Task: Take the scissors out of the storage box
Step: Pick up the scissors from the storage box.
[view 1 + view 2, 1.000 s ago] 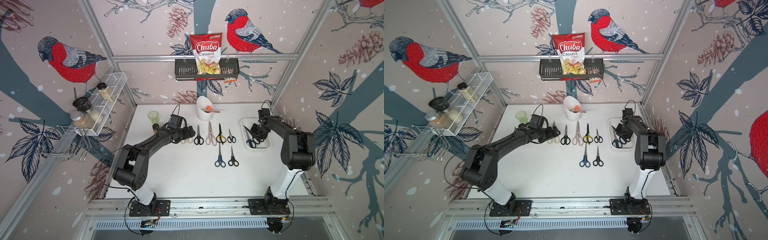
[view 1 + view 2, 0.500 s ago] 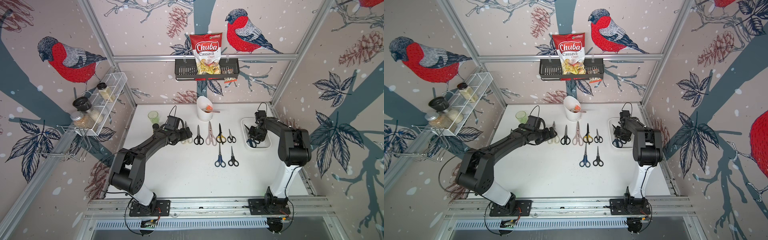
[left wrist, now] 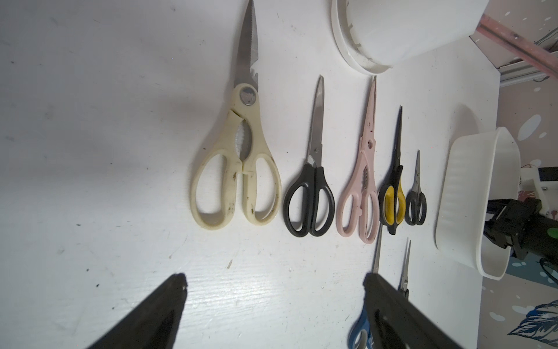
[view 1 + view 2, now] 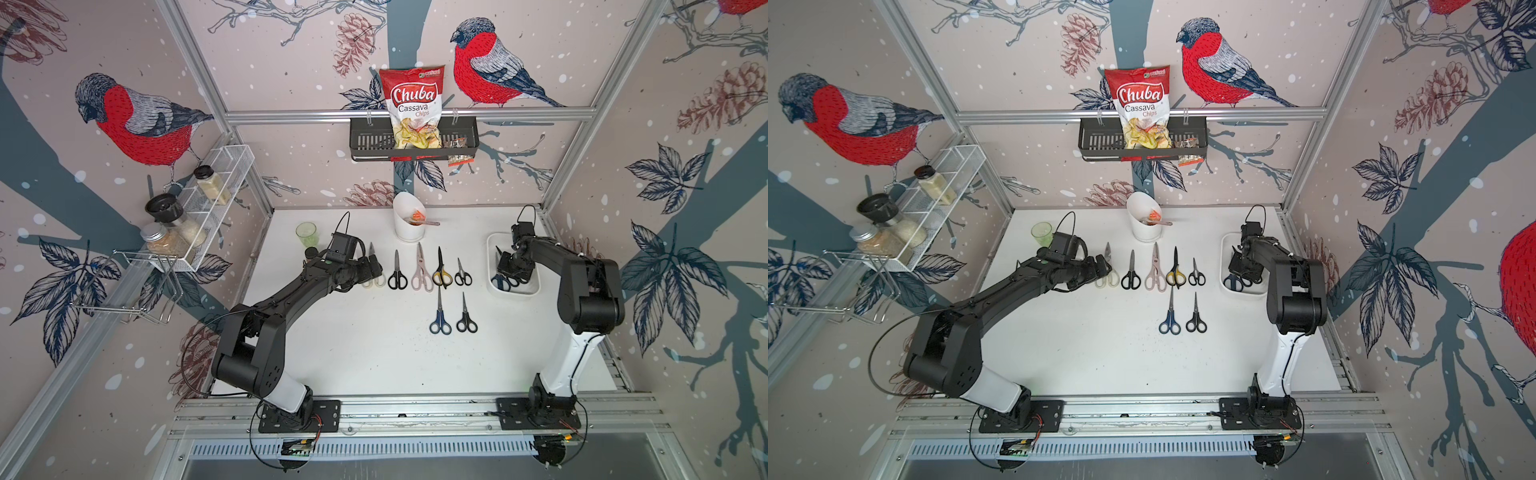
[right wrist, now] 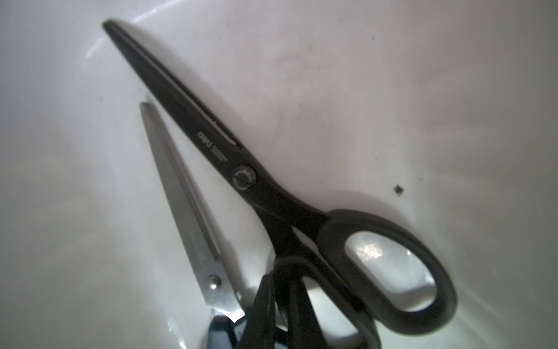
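Left claw (image 3: 274, 281) was apart and empty over the bench (image 3: 90, 151), short of the cream pair (image 3: 238, 169). Seven scissors lay out there. The storage box (image 4: 515, 292) held two more. Right claw (image 5: 280, 305) looked clamped on the black pair (image 5: 241, 175) at a handle loop. Risk: with the grip off-centre, the blades could swing and snag the blue-handled pair (image 5: 187, 217) or the box wall. Only the right wrist view showed that grip; the arm hid it in both top views.
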Robot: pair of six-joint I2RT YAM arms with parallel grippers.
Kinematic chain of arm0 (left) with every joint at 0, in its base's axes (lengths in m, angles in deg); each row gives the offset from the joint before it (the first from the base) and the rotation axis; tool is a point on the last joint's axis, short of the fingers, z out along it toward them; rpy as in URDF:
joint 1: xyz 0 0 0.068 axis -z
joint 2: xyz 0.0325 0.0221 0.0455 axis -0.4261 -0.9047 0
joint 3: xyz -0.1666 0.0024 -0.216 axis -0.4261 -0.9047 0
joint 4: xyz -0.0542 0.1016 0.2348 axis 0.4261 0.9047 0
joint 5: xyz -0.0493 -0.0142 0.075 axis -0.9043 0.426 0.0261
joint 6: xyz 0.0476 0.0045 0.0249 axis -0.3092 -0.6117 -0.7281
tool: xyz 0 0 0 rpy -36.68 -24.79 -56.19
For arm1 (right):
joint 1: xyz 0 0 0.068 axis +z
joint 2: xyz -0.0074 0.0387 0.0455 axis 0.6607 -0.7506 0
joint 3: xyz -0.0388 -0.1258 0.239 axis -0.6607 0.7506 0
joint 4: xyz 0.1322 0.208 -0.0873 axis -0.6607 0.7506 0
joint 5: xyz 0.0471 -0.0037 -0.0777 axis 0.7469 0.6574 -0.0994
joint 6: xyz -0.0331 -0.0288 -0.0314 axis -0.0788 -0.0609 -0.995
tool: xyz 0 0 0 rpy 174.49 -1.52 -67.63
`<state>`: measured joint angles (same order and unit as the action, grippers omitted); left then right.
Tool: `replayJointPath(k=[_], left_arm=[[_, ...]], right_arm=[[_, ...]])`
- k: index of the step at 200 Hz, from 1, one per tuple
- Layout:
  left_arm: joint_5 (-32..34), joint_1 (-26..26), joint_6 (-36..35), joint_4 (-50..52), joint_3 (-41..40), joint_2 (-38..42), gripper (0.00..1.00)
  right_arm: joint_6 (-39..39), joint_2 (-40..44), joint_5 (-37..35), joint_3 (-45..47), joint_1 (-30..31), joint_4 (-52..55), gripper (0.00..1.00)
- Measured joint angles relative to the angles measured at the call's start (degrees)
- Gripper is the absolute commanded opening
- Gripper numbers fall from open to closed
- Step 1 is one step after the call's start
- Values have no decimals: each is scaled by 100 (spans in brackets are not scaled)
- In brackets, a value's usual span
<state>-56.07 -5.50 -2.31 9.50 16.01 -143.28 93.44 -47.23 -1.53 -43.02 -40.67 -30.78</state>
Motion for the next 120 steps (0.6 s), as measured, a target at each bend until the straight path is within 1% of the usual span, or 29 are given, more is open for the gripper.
replayJointPath(k=[13,22,77,120], left_arm=[[0,0,13,0,-35,52,95],[4,0,24,-2,-57,87,95],[98,-2,144,-13,-245,315,95],[101,-2,157,-7,-328,350,95]], right_arm=[[0,24,2,13,-4,-2,4],[0,37,4,20,-13,-4,0],[2,138,157,28,-79,90,0],[-2,332,160,-52,-109,264,0]])
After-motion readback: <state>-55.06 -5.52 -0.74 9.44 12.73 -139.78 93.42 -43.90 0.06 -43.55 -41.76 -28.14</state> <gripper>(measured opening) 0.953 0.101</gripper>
